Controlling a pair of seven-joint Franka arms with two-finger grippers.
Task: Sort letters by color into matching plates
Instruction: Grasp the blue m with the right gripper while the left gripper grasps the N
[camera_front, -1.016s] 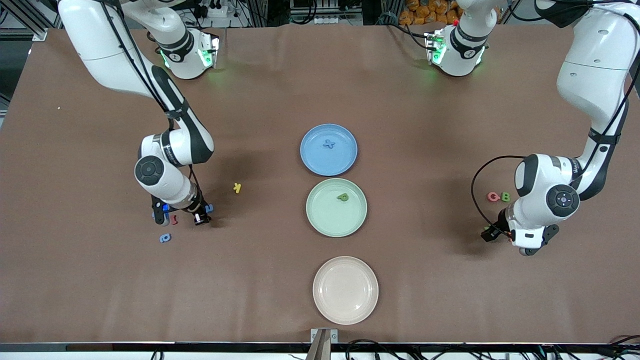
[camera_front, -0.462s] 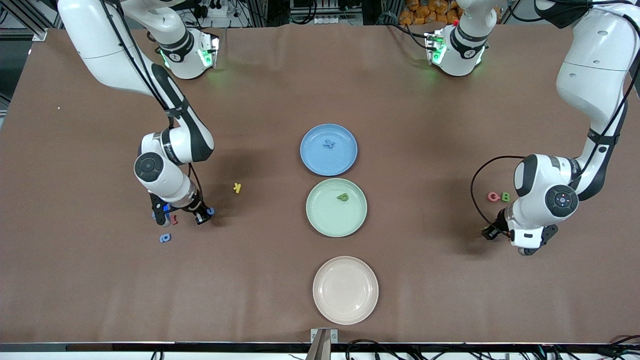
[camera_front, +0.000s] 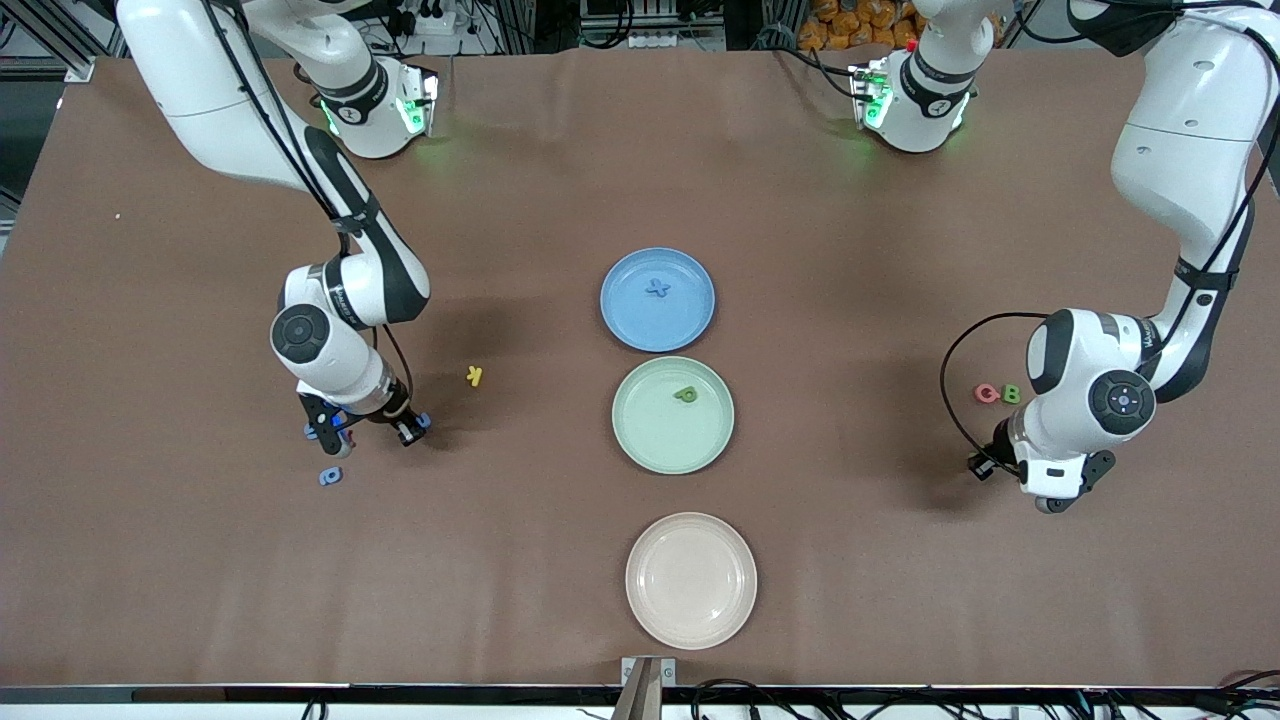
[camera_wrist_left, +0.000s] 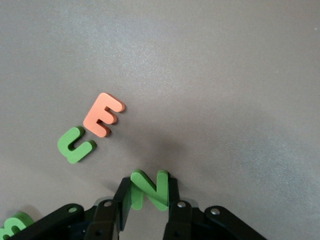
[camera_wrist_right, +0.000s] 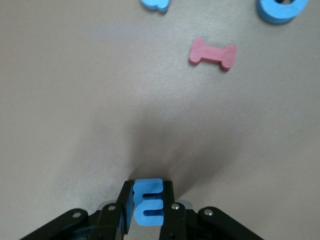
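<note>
We see the right gripper (camera_wrist_right: 148, 205) clamped on a blue letter E (camera_wrist_right: 148, 201) near the right arm's end of the table (camera_front: 200, 560). The left gripper (camera_wrist_left: 149, 197) is clamped on a green letter N (camera_wrist_left: 149, 188) near the left arm's end. In the middle, the blue plate (camera_front: 657, 299) sits at 12 o'clock from the green plate (camera_front: 672, 415). The blue and green plates each hold one matching letter.

A brown table (camera_front: 180, 590) carries three plates — blue (camera_front: 624, 324), green (camera_front: 640, 445), cream (camera_front: 690, 622) — and scattered foam letters (camera_front: 474, 376).
</note>
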